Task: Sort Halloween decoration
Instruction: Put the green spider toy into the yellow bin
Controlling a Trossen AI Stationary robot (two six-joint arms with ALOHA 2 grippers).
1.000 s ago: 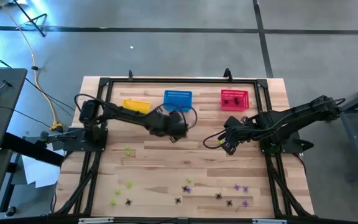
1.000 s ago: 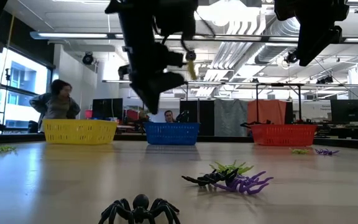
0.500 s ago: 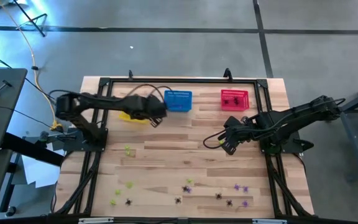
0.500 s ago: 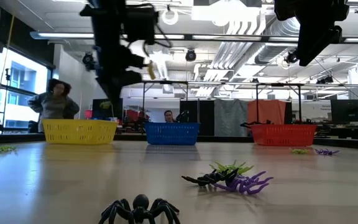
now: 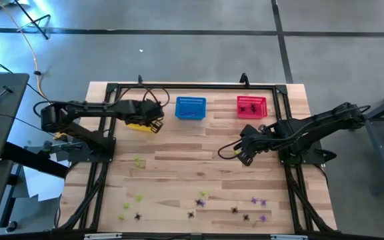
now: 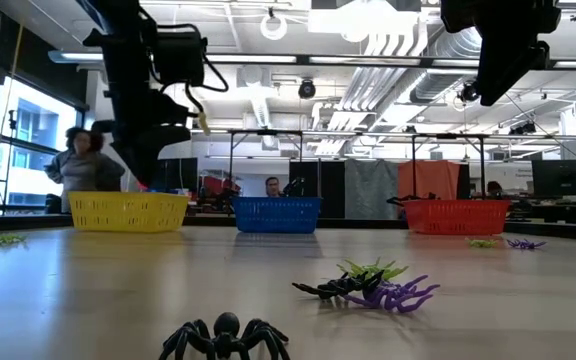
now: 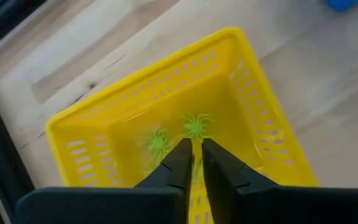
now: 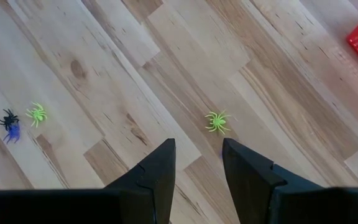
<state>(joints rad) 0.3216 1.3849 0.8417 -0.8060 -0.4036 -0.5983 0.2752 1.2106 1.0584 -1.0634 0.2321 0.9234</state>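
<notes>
The Halloween decoration is tiny plastic spiders. Purple, black and yellow-green ones (image 5: pixel 201 200) lie scattered along the near part of the table. Two yellow-green ones (image 7: pixel 157 142) lie in the yellow basket (image 7: pixel 166 74). My left gripper (image 7: pixel 195 146) hangs above that basket (image 5: pixel 136 125), pointing down into it, its fingers almost together. My right gripper (image 8: pixel 197 146) is open and hovers at the table's right middle (image 5: pixel 243 159), just short of a yellow-green spider (image 8: pixel 217 122) on the wood. My left gripper is closed on something yellow-green. Only a thin strip of it (image 7: pixel 196 167) shows between the two fingers, so the part held cannot be told. The fingers point down from above, over the yellow basket's inside, clear of its floor.
A blue basket (image 5: pixel 191 108) and a red basket (image 5: pixel 251 107) stand along the far edge, with dark spiders in the red one. A black spider (image 6: pixel 225 338) and a mixed clump (image 6: pixel 368 283) lie near the low camera. People show in the room behind.
My left arm has swung from the middle of the table, in front of the blue basket, toward the far left, and now stands over the yellow basket. My right arm has kept still.
</notes>
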